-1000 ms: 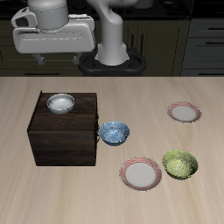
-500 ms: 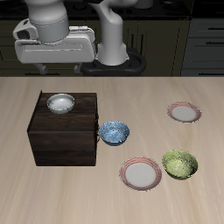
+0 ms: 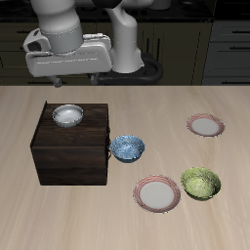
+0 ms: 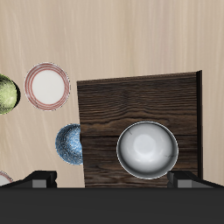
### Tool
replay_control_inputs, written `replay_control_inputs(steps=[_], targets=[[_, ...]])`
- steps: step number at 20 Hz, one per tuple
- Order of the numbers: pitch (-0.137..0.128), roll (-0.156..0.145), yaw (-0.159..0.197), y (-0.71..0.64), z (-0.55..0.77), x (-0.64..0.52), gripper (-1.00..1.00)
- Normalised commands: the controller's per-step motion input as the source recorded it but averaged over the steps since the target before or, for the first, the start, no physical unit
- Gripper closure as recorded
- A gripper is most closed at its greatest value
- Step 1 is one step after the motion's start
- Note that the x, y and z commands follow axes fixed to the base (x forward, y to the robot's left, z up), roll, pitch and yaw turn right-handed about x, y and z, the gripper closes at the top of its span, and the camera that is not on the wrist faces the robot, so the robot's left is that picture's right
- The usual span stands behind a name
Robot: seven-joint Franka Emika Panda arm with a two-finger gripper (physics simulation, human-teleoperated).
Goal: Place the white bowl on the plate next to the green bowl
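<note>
The white bowl (image 3: 66, 115) sits on top of a dark wooden box (image 3: 70, 156); it also shows in the wrist view (image 4: 148, 150) on the box top (image 4: 105, 105). My gripper (image 3: 73, 78) hangs open and empty well above the bowl, its fingertips (image 4: 39, 178) wide apart. The plate (image 3: 157, 193) with the pinkish-red rim lies near the table's front edge, right beside the green bowl (image 3: 200, 183). Both show in the wrist view, the plate (image 4: 47, 85) and the green bowl (image 4: 5, 94).
A blue-and-white patterned bowl (image 3: 127, 148) stands on the table beside the box, also in the wrist view (image 4: 70, 143). A second look-alike plate (image 3: 205, 125) lies farther back. The robot's base (image 3: 125, 66) stands at the table's back.
My gripper has come down and moved over toward the box with the white bowl. Nothing on the table has moved.
</note>
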Motion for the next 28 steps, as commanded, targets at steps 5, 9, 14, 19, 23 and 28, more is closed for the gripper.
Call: replay_control_inputs(steps=[5, 9, 14, 19, 23, 28], targets=[[-0.033, 0.021, 0.009, 0.08, -0.17, -0.20, -1.00], [-0.034, -0.024, 0.020, -0.05, -0.12, -0.10, -1.00], [0.006, -0.012, -0.010, -0.05, -0.18, -0.01, -1.00], [0.017, 0.010, 0.009, 0.03, -0.19, 0.03, -1.00], [0.021, -0.013, 0.004, 0.00, -0.20, 0.01, -1.00], [-0.010, -0.023, 0.012, -0.05, -0.19, -0.05, -1.00]])
